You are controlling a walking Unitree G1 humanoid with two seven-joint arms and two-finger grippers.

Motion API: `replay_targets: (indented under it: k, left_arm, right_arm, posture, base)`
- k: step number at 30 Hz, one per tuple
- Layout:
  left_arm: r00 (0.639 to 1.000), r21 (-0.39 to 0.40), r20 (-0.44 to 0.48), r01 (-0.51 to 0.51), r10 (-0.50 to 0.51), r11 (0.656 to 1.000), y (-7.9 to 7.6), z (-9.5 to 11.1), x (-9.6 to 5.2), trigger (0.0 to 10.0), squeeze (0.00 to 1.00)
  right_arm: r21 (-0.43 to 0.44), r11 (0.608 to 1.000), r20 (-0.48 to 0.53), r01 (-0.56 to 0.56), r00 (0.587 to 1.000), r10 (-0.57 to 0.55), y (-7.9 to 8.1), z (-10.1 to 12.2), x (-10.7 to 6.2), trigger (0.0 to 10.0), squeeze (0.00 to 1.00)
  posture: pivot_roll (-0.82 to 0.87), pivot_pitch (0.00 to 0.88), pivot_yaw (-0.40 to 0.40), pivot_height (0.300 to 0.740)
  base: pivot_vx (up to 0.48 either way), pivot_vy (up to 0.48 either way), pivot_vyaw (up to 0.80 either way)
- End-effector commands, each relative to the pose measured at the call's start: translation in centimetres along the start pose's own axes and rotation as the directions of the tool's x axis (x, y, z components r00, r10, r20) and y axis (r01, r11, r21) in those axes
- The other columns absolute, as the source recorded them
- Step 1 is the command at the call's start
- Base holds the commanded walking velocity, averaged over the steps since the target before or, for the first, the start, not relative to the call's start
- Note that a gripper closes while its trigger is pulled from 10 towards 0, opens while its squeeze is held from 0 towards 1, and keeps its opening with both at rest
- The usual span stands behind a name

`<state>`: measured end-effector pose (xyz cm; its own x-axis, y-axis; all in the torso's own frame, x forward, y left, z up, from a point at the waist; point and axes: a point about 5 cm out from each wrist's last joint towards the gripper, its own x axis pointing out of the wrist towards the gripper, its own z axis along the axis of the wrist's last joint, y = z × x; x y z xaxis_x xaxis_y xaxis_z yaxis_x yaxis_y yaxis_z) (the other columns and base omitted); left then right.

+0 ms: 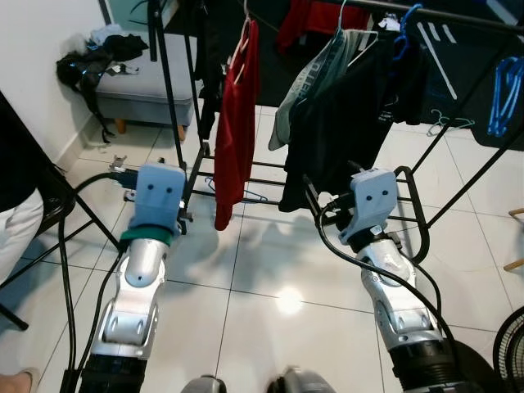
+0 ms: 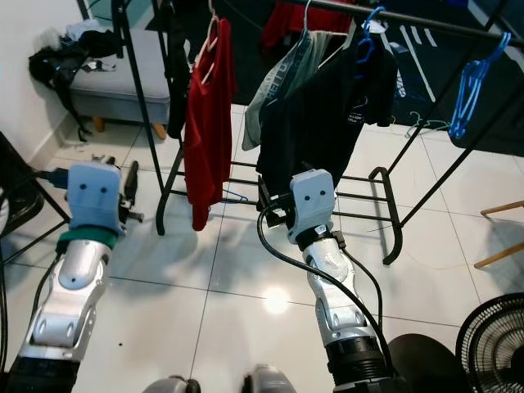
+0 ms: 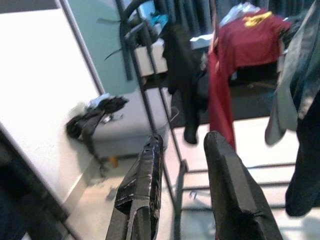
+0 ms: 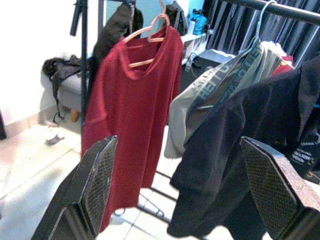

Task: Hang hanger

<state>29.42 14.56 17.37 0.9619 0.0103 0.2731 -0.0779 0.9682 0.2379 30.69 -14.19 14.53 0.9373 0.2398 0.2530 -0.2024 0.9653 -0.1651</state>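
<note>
A black clothes rack [image 1: 173, 98] stands ahead on the tiled floor. On it hang a red shirt [image 1: 237, 123] on a pink hanger [image 4: 145, 31], a grey garment [image 1: 307, 82] and a black shirt [image 1: 344, 115]. An empty blue hanger [image 1: 501, 90] hangs at the rack's right end. My left gripper [image 3: 185, 139] is open and holds nothing, raised towards the rack's left post. The right gripper [image 4: 178, 141] is wide open and holds nothing, facing the red and black shirts from a short distance. Both arms are raised in front of the clothes.
A grey bench [image 1: 143, 86] with a black bag [image 1: 86, 65] stands by the left wall. A person's leg [image 1: 15, 225] is at the left edge. Thin hangers lie on the floor under the rack [image 1: 250, 195] and behind it [image 1: 449, 121]. A fan [image 1: 512, 344] stands at the lower right.
</note>
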Motion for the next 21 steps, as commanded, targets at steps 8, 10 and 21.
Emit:
replay_targets:
  k: [8, 10, 21]
  left_arm:
    - [0.995, -0.049, 0.077, 0.07, -0.066, 0.996, -1.5, 2.4, 0.4, 10.0, 0.0]
    - [0.993, -0.057, 0.09, 0.086, -0.081, 0.995, -1.7, 2.8, 0.5, 10.0, 0.0]
    - [0.98, -0.092, 0.107, 0.175, -0.165, 0.98, -3.2, 3.5, 0.8, 10.0, 0.0]
  right_arm:
    - [0.02, 1.0, -0.01, 0.02, 1.0, -0.019, -0.2, -0.4, -0.4, 10.0, 0.0]
    - [0.022, 0.999, -0.006, 0.024, 1.0, -0.024, -0.4, -0.3, -0.3, 10.0, 0.0]
    - [0.032, 0.999, 0.007, 0.028, 1.0, -0.029, -0.2, -0.1, 0.1, 10.0, 0.0]
  posture:
    - [-0.05, 0.0, 0.021, 0.74]
    - [-0.05, 0.0, 0.024, 0.74]
    - [-0.05, 0.0, 0.029, 0.74]
  base:
    - [0.458, 0.0, 0.0]
    - [0.458, 0.0, 0.0]
    - [0.458, 0.0, 0.0]
